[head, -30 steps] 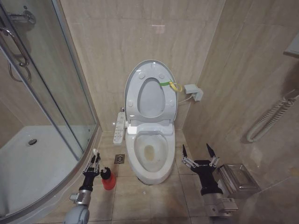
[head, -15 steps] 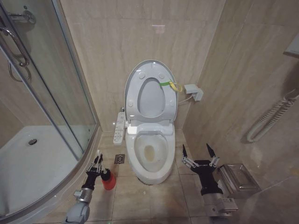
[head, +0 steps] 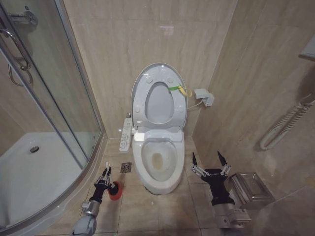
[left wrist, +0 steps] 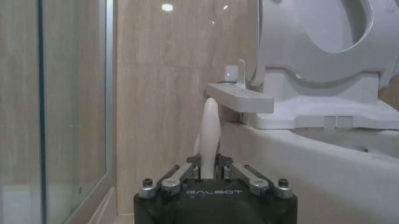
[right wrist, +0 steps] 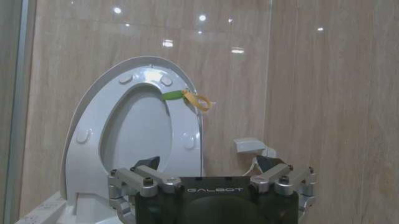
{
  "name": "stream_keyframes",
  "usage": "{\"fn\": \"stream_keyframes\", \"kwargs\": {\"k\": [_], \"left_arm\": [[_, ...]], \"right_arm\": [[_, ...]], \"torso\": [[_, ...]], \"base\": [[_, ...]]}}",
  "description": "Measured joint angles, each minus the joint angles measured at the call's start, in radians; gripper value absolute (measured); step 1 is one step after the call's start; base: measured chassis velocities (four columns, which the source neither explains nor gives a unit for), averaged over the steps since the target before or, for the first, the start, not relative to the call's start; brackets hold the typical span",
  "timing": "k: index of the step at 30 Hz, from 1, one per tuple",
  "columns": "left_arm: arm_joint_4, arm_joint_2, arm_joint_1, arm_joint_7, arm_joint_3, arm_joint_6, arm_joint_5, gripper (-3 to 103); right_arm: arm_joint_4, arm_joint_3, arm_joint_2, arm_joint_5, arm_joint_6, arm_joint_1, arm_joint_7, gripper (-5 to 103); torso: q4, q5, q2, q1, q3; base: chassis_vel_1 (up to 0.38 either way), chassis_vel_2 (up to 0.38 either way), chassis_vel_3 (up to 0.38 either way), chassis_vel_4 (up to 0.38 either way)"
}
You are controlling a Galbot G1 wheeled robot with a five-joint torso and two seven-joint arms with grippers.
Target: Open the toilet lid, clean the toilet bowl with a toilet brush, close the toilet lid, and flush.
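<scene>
Gripped between the closed fingers of the left gripper [head: 105, 177] is the toilet brush [left wrist: 208, 135], whose pale handle is seen rising upright from the jaws in the left wrist view. Low in the head view, left of centre, this gripper is placed just left of the red holder cup [head: 114, 191] on the tiled floor [head: 162, 211]. At the lower right of the head view, the right gripper [head: 210, 163] is held above the floor with its two fingers spread wide apart and nothing between them; just to its right a metal toilet-paper holder [head: 251, 189] is fixed to the side wall. Between the two grippers, in the lower middle of the frame, the toilet bowl [head: 158, 183] is found, with a yellowish patch visible at its bottom. A floor drain [head: 126, 167] is set just left of the bowl, and the bidet button panel [head: 126, 134] is mounted along the bowl's left side. Farther back, in the centre of the frame, the toilet lid [head: 139, 81] is stood upright against the wall with the seat ring raised in front of it, and a yellow-green loop tag [head: 180, 90] is attached at its right edge. A glass shower enclosure [head: 39, 98] is seen across the left of the frame.
</scene>
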Motion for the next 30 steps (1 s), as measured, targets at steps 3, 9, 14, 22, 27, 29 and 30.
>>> {"fn": "stream_keyframes", "kwargs": {"k": [3, 9, 14, 22, 27, 29, 30], "left_arm": [[0.015, 0.001, -0.005, 0.007, -0.001, -0.001, 0.000, 17], [0.012, 0.012, -0.010, 0.012, -0.004, -0.001, -0.006, 17], [-0.047, 0.025, -0.001, -0.001, -0.004, 0.016, -0.009, 17], [-0.081, 0.038, 0.007, -0.010, -0.006, 0.033, -0.010, 17], [-0.032, 0.038, -0.013, -0.001, -0.005, 0.027, -0.010, 17], [-0.008, 0.037, -0.026, 0.007, -0.003, 0.023, -0.011, 17], [0.003, 0.035, -0.033, 0.011, -0.001, 0.020, -0.012, 17]], "right_arm": [[0.000, 0.000, 0.000, 0.000, 0.000, 0.000, 0.000, 100], [0.000, 0.000, 0.000, 0.000, 0.000, 0.000, 0.000, 100], [0.000, 0.000, 0.000, 0.000, 0.000, 0.000, 0.000, 100], [0.000, 0.000, 0.000, 0.000, 0.000, 0.000, 0.000, 100], [0.000, 0.000, 0.000, 0.000, 0.000, 0.000, 0.000, 100], [0.000, 0.000, 0.000, 0.000, 0.000, 0.000, 0.000, 100], [0.000, 0.000, 0.000, 0.000, 0.000, 0.000, 0.000, 100]], "torso": [[0.0000, 0.0000, 0.000, 0.000, 0.000], [0.0002, -0.0001, 0.000, 0.000, 0.000], [0.0000, -0.0001, 0.000, 0.000, 0.000], [0.0000, -0.0001, 0.000, 0.000, 0.000], [0.0001, -0.0001, 0.000, 0.000, 0.000], [0.0000, -0.0001, 0.000, 0.000, 0.000], [0.0001, -0.0001, 0.000, 0.000, 0.000]], "base": [[0.000, 0.000, 0.000, 0.000], [0.000, 0.000, 0.000, 0.000], [0.000, 0.000, 0.000, 0.000], [0.000, 0.000, 0.000, 0.000], [0.000, 0.000, 0.000, 0.000], [0.000, 0.000, 0.000, 0.000], [0.000, 0.000, 0.000, 0.000]]}}
